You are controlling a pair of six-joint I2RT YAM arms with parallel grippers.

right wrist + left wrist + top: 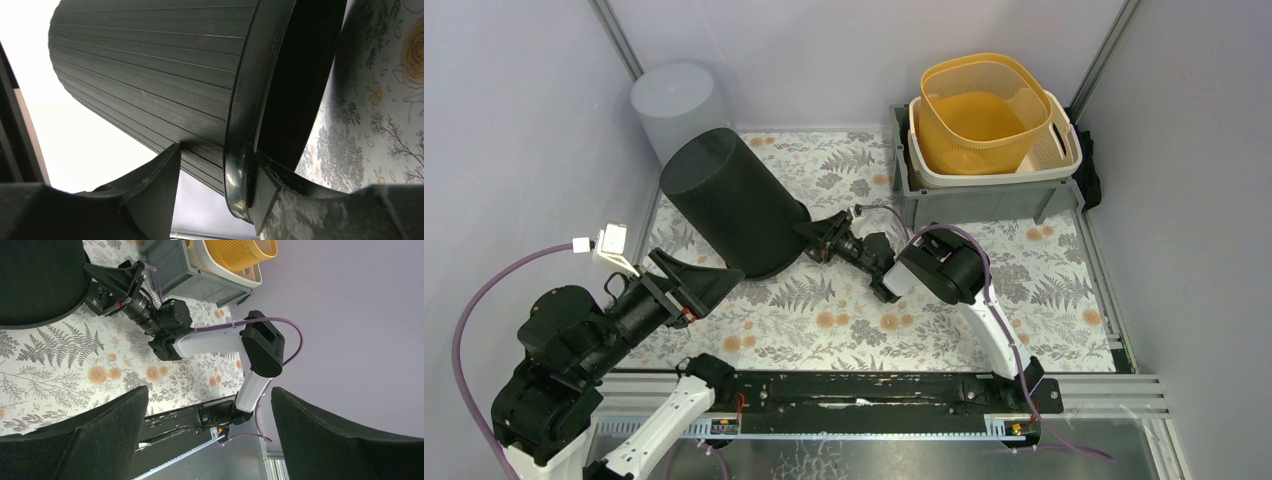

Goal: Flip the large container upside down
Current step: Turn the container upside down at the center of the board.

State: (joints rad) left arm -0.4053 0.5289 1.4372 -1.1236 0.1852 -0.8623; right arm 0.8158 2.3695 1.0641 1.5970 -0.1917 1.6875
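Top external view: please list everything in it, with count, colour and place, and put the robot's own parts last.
black container: one, black, centre-left of the mat, tilted with its closed end up
grey cylinder: one, pale grey, back left corner
grey bin: one, grey, back right
white basket: one, white, inside the bin
yellow basket: one, yellow, nested in the white one
floral mat: one, white with a floral print, covering the table
left tool: one, black, open, near the container's lower left
right tool: one, black, part open around the container's rim
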